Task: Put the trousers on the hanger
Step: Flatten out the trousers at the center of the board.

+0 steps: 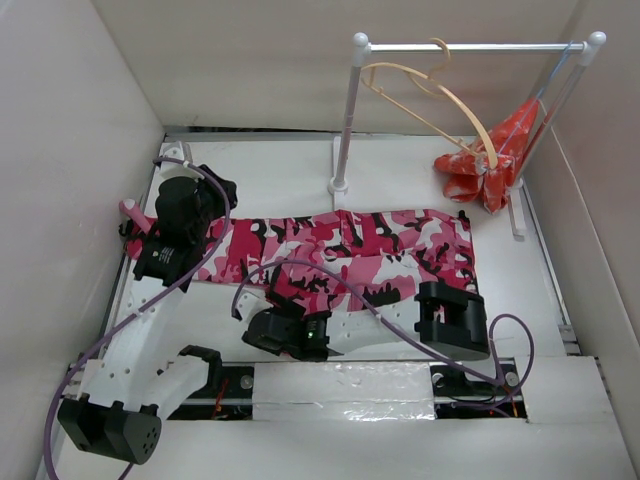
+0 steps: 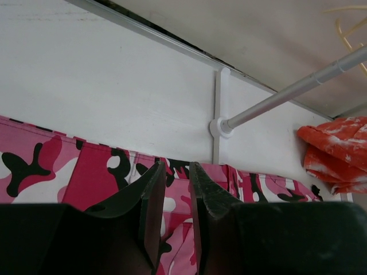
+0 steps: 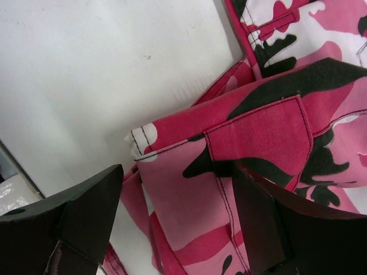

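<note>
**Trousers** [image 1: 350, 250]: camouflage print, spread flat and lengthwise across the table [image 1: 280, 170], from the left wall side towards the right. The waist end lies just in front of the red cloth [image 1: 490, 160].

**Hanger** [image 1: 430, 105]: pale wood, hooked over the white rail [image 1: 470, 46] at the back right. It hangs tilted and bare, well apart from the trousers.

**Red cloth**: bunched against the rail's right post, partly draped over its base.

**Left gripper** [image 2: 175, 167]: over the left end of the trousers, pointing along them towards the rail's post. The jaws stand narrowly apart. Printed cloth shows through the gap, and nothing is seen pinched between the fingers.

**Right gripper** [image 3: 178, 172]: at the near edge of the trousers, about mid-length, the arm reaching leftwards from its base. The jaws are spread wide. A folded pink hem with a stitched pocket flap lies between and beyond the two fingers. The cloth is not clamped.
</note>
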Tool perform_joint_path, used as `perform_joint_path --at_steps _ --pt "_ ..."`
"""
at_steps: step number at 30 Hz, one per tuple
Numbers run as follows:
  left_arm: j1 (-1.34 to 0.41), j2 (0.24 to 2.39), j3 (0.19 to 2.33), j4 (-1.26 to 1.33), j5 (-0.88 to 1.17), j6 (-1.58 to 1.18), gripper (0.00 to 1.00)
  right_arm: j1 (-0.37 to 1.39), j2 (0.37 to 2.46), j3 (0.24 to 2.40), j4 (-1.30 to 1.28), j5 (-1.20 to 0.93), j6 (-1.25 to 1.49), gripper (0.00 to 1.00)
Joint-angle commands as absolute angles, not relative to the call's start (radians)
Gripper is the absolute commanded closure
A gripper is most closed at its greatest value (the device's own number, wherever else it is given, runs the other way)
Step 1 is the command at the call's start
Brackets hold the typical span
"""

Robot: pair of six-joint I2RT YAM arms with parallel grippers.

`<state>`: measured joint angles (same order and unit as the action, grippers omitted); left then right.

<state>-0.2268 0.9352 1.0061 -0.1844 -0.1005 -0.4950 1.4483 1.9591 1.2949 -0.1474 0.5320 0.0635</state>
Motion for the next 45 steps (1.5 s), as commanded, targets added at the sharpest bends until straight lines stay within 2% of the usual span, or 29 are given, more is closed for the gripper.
perform_joint_path --at_steps 1,3,4,6,7,8,13,14,21,24,25,27,31,34,37,39,41,45 --pt "-0.222 0.92 1.003 -0.144 -0.077 -0.477 0.79 1.453 1.991 1.356 -0.189 0.645 0.048 0.22" --pt "-0.222 0.92 0.996 -0.14 -0.066 -0.477 0.79 1.453 1.991 1.358 -0.175 0.693 0.061 0.37" --pt "-0.222 0.919 0.988 -0.134 -0.061 -0.479 0.79 1.453 1.98 1.358 -0.169 0.722 0.066 0.55" --pt "-0.222 0.917 0.985 -0.127 -0.058 -0.48 0.79 1.442 1.956 1.362 -0.153 0.721 0.089 0.79" --pt "-0.222 0.919 0.985 -0.127 -0.06 -0.48 0.79 1.442 1.915 1.353 -0.143 0.732 0.097 0.95" --pt "-0.222 0.923 0.985 -0.13 -0.058 -0.48 0.79 1.431 1.887 1.339 -0.109 0.741 0.106 1.0" --pt "-0.222 0.942 0.953 -0.097 0.052 -0.512 0.79 1.367 1.63 1.172 -0.032 0.793 0.182 1.0" --pt "-0.222 0.952 0.951 -0.086 0.093 -0.524 0.79 1.318 1.517 1.085 -0.022 0.789 0.216 1.0" --pt "-0.222 1.003 0.899 -0.006 0.247 -0.57 0.8 1.005 1.067 0.656 -0.034 0.643 0.405 1.0" --pt "-0.346 1.051 0.871 0.043 0.154 -0.58 0.81 0.919 0.951 0.473 0.032 0.526 0.442 1.0" --pt "-0.461 1.071 0.871 0.046 0.102 -0.58 0.81 0.902 0.893 0.441 0.038 0.475 0.449 1.0" --pt "-0.553 1.144 0.877 0.046 -0.047 -0.592 0.8 0.876 0.856 0.399 0.038 0.43 0.463 0.99" --pt "-0.607 1.167 0.792 0.097 -0.097 -0.655 0.78 0.763 0.85 0.362 0.012 0.347 0.466 0.98" --pt "-0.607 1.099 0.688 0.057 -0.161 -0.666 0.74 0.681 0.848 0.338 0.041 0.277 0.448 0.99" --pt "-0.607 0.99 0.561 -0.021 -0.221 -0.704 0.66 0.598 0.828 0.304 0.124 0.191 0.417 0.99" --pt "-0.607 0.893 0.5 -0.067 -0.245 -0.756 0.54 0.577 0.836 0.304 0.146 0.173 0.404 0.99" --pt "-0.607 0.804 0.422 -0.096 -0.241 -0.79 0.5 0.565 0.845 0.311 0.143 0.164 0.394 1.0" --pt "-0.607 0.755 0.336 -0.133 -0.207 -0.853 0.49 0.555 0.861 0.327 0.129 0.138 0.376 0.99"
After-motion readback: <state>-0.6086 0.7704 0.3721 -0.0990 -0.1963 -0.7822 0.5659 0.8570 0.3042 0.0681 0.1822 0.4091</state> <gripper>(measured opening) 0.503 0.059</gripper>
